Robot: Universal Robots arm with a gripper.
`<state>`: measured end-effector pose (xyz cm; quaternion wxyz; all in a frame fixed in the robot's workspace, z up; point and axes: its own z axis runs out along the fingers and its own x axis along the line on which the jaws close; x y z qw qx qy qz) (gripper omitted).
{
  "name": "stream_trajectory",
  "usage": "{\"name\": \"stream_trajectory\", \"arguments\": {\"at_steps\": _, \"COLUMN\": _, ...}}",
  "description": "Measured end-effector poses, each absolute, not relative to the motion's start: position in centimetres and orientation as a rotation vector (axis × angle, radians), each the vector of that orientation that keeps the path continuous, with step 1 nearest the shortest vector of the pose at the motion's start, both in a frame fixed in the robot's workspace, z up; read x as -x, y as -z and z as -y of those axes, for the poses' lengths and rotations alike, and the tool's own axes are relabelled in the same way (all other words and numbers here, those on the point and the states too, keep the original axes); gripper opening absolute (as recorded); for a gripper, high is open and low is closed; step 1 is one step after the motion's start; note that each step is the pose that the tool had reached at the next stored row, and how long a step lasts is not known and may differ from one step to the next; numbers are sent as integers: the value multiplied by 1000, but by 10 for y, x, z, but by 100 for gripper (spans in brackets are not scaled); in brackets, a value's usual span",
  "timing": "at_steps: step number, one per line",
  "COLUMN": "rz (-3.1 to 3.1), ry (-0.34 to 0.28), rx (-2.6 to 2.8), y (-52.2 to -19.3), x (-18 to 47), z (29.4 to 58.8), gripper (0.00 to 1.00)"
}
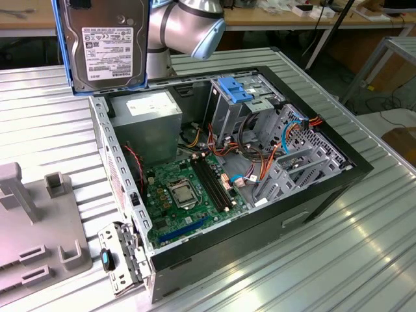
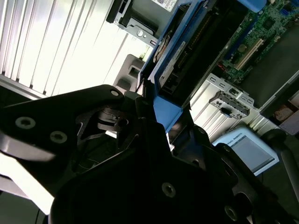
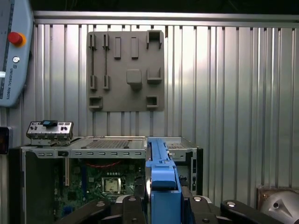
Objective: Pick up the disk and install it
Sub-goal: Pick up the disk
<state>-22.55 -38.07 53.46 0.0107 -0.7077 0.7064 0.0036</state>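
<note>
The disk (image 1: 107, 42), a dark grey drive with a white label in a bright blue carrier, hangs upright high above the back left corner of the open computer case (image 1: 312, 188) in the exterior view. In the first wrist view I see it edge-on as a blue strip (image 3: 161, 179), with my gripper (image 3: 161, 201) shut on it from both sides. In the second wrist view the black gripper (image 2: 161, 116) clamps the blue carrier (image 2: 170, 109), and the drive's connector edge points away towards the case. The arm's grey joint (image 1: 188, 26) sits just behind the disk.
Inside the case lie a green motherboard (image 1: 185, 195), a power supply (image 1: 146, 117) and a grey drive cage topped by a blue latch (image 1: 237, 88). A grey fixture plate (image 1: 32, 240) lies on the ribbed metal table (image 1: 325, 266) beside the case. A teach pendant (image 3: 11, 51) rests nearby.
</note>
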Motion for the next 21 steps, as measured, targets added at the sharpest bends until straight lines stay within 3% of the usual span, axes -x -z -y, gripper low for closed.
{"name": "stream_trajectory", "arguments": {"at_steps": 21, "rz": -2204, "ry": -11, "rx": 2208, "y": -533, "x": 197, "z": 381, "gripper": 37}}
